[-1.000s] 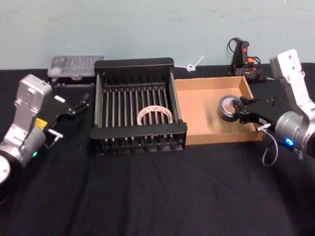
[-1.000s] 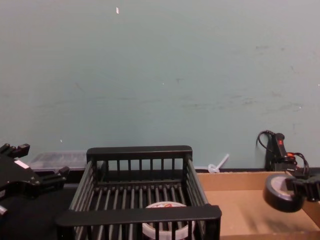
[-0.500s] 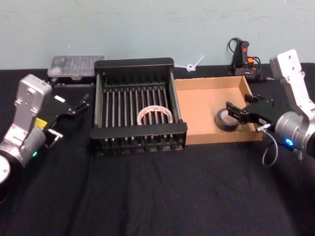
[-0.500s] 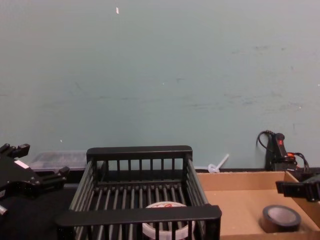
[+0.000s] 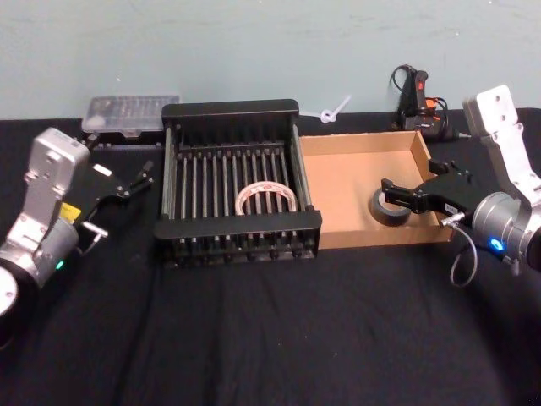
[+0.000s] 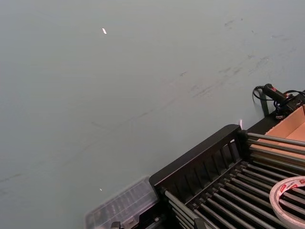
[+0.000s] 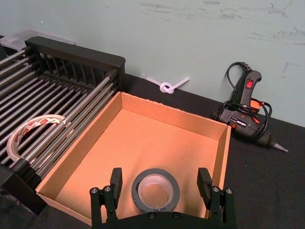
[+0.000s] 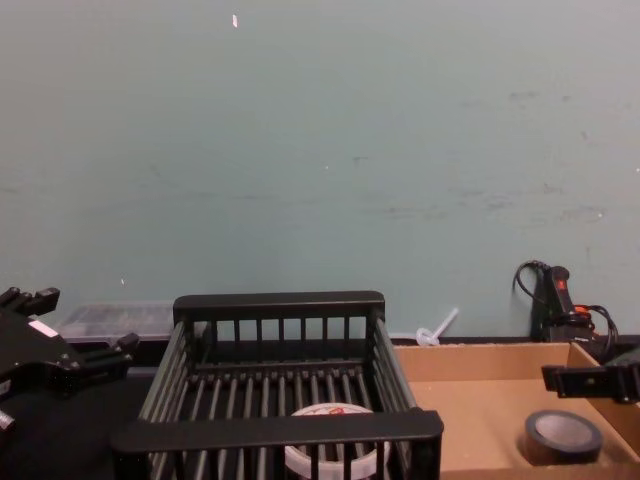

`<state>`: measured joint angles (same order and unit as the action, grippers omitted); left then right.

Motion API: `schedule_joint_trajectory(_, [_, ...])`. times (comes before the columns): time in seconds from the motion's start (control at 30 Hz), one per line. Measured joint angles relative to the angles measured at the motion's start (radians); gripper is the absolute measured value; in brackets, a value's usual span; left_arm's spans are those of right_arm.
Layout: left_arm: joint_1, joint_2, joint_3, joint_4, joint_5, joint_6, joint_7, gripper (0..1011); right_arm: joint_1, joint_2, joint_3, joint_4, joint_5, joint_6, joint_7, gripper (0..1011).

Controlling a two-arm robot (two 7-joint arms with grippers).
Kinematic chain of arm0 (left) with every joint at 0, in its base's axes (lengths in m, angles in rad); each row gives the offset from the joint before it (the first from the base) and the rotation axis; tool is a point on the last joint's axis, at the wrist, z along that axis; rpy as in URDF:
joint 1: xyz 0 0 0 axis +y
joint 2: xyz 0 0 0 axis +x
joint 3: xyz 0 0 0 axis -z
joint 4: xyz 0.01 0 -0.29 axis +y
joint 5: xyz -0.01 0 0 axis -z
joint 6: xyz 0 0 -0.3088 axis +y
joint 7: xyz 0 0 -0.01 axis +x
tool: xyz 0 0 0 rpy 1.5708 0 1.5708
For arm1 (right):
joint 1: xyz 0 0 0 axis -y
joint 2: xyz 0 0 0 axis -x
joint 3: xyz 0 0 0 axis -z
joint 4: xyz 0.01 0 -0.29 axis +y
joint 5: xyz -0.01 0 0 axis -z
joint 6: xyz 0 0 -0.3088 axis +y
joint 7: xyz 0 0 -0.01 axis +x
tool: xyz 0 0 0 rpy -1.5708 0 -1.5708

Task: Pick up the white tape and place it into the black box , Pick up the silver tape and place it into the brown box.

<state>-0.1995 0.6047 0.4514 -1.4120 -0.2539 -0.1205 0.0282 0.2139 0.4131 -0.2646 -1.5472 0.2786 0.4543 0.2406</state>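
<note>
Since a second ago, one silver tape (image 5: 390, 208) has been released and is lying flat in the brown box (image 5: 342, 182), under the spread right gripper (image 7: 158, 186). One white tape (image 5: 265, 199) is resting in the black box (image 5: 237, 108). The left gripper (image 5: 128, 183) is being held spread beside it.

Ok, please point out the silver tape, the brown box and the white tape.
silver tape (image 7: 154, 189): right wrist view, on its dark top band.
brown box (image 5: 339, 181): head view, on its bare cardboard floor.
white tape (image 5: 267, 197): head view, on its upper rim, inside the crate.

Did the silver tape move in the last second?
Yes. The silver tape dropped from the right gripper onto the brown box floor, by its near wall.
</note>
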Motion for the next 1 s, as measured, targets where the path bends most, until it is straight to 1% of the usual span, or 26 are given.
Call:
schedule_joint_trajectory(0.13, [0.000, 0.000, 0.000, 0.000, 0.000, 0.000, 0.000, 1001, -0.004, -0.001, 0.002, -0.003, -0.006, -0.007, -0.002, 1002])
schedule_joint_trajectory(0.2, [0.000, 0.000, 0.000, 0.000, 0.000, 0.000, 0.000, 1001, -0.014, -0.006, 0.009, -0.010, -0.018, -0.027, -0.008, 1002])
schedule_joint_trajectory(0.23, [0.000, 0.000, 0.000, 0.000, 0.000, 0.000, 0.000, 1001, -0.022, -0.009, 0.014, -0.017, -0.028, -0.048, -0.015, 1002])
schedule_joint_trajectory(0.27, [0.000, 0.000, 0.000, 0.000, 0.000, 0.000, 0.000, 1001, -0.022, -0.009, 0.014, -0.017, -0.028, -0.048, -0.015, 1003])
schedule_joint_trajectory(0.3, [0.000, 0.000, 0.000, 0.000, 0.000, 0.000, 0.000, 1002, -0.033, -0.013, 0.019, -0.025, -0.039, -0.078, -0.025, 1002])
schedule_joint_trajectory(0.33, [0.000, 0.000, 0.000, 0.000, 0.000, 0.000, 0.000, 1001, -0.038, -0.015, 0.022, -0.028, -0.044, -0.095, -0.029, 1002])
schedule_joint_trajectory(0.37, [0.000, 0.000, 0.000, 0.000, 0.000, 0.000, 0.000, 1001, -0.049, -0.019, 0.027, -0.033, -0.056, -0.131, -0.038, 1002])
schedule_joint_trajectory(0.47, [0.000, 0.000, 0.000, 0.000, 0.000, 0.000, 0.000, 1001, -0.065, -0.026, 0.033, -0.035, -0.072, -0.182, -0.047, 1002])
schedule_joint_trajectory(0.5, [0.000, 0.000, 0.000, 0.000, 0.000, 0.000, 0.000, 1001, -0.075, -0.029, 0.033, -0.035, -0.089, -0.216, -0.056, 1002])
schedule_joint_trajectory(0.57, [0.000, 0.000, 0.000, 0.000, 0.000, 0.000, 0.000, 1001, -0.085, -0.032, 0.033, -0.034, -0.109, -0.248, -0.068, 1002])
schedule_joint_trajectory(0.6, [0.000, 0.000, 0.000, 0.000, 0.000, 0.000, 0.000, 1001, -0.095, -0.033, 0.030, -0.030, -0.134, -0.280, -0.082, 1002])
schedule_joint_trajectory(0.7, [0.000, 0.000, 0.000, 0.000, 0.000, 0.000, 0.000, 1001, -0.110, -0.034, 0.023, -0.020, -0.173, -0.323, -0.106, 1003])
schedule_joint_trajectory(0.73, [0.000, 0.000, 0.000, 0.000, 0.000, 0.000, 0.000, 1001, -0.118, -0.035, 0.018, -0.011, -0.203, -0.352, -0.125, 1002])
schedule_joint_trajectory(0.77, [0.000, 0.000, 0.000, 0.000, 0.000, 0.000, 0.000, 1002, -0.122, -0.036, 0.016, -0.005, -0.220, -0.366, -0.135, 1002])
schedule_joint_trajectory(0.8, [0.000, 0.000, 0.000, 0.000, 0.000, 0.000, 0.000, 1001, -0.129, -0.038, 0.011, 0.006, -0.248, -0.392, -0.155, 1002])
schedule_joint_trajectory(0.9, [0.000, 0.000, 0.000, 0.000, 0.000, 0.000, 0.000, 1001, -0.142, -0.044, 0.008, 0.028, -0.289, -0.431, -0.184, 1003])
schedule_joint_trajectory(0.93, [0.000, 0.000, 0.000, 0.000, 0.000, 0.000, 0.000, 1001, -0.142, -0.044, 0.008, 0.028, -0.289, -0.431, -0.184, 1002])
schedule_joint_trajectory(1.0, [0.000, 0.000, 0.000, 0.000, 0.000, 0.000, 0.000, 1001, -0.151, -0.050, 0.009, 0.040, -0.310, -0.451, -0.200, 1002])
